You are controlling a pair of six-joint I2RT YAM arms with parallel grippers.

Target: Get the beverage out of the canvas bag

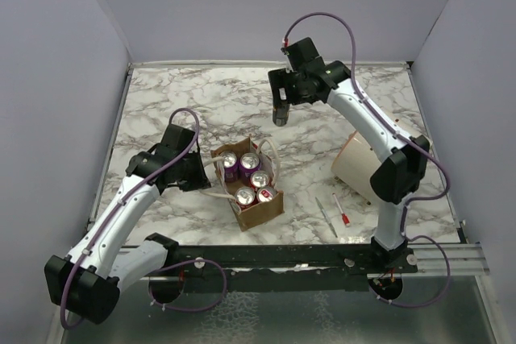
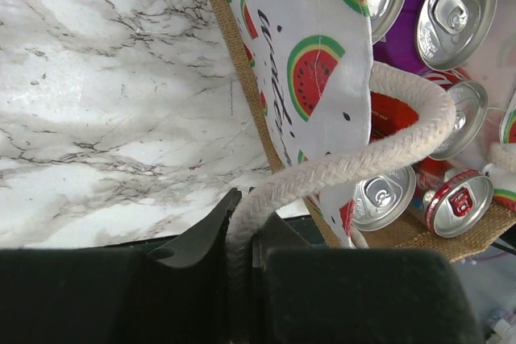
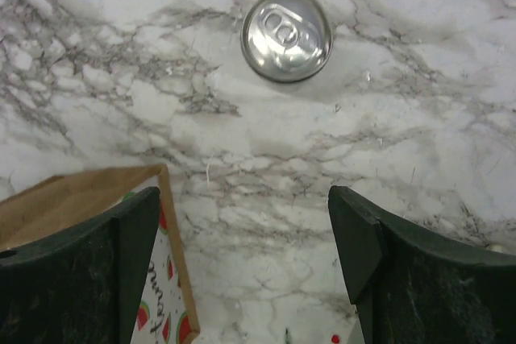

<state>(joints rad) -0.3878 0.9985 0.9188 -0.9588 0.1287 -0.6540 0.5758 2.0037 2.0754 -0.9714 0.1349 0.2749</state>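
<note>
Right gripper point(image 3: 243, 199): your jaws stand wide apart with nothing between them, pointing down at the marble table point(image 1: 185, 102).
Released can point(image 3: 286, 35): it stands upright, lid up, in the upper middle of the right wrist view, apart from both fingers and outside the bag. You cannot make it out in the top view.
Left gripper point(image 2: 244, 215): pinched tight on the white rope handle point(image 2: 387, 151) at the bag's left side. By my judgement it is steadying the bag.
Canvas bag point(image 1: 266, 209): it sits centre frame in the top view, below and left of your right gripper. One brown corner shows at the lower left of the right wrist view. Its long axis runs from upper left to lower right.
Cans in the bag point(image 1: 249, 160): five lids counted, all upright and packed close.
Nearer arm: the left one touches the bag but is occupied. The right one is free.
Coming move, as judged: if more must come out, carry the right gripper down-left and descend straight onto a lid in the upper pair.
Bystanders: cream cylinder point(image 1: 355, 168) and pens point(image 1: 325, 217) at lower right, well apart from the bag.
</note>
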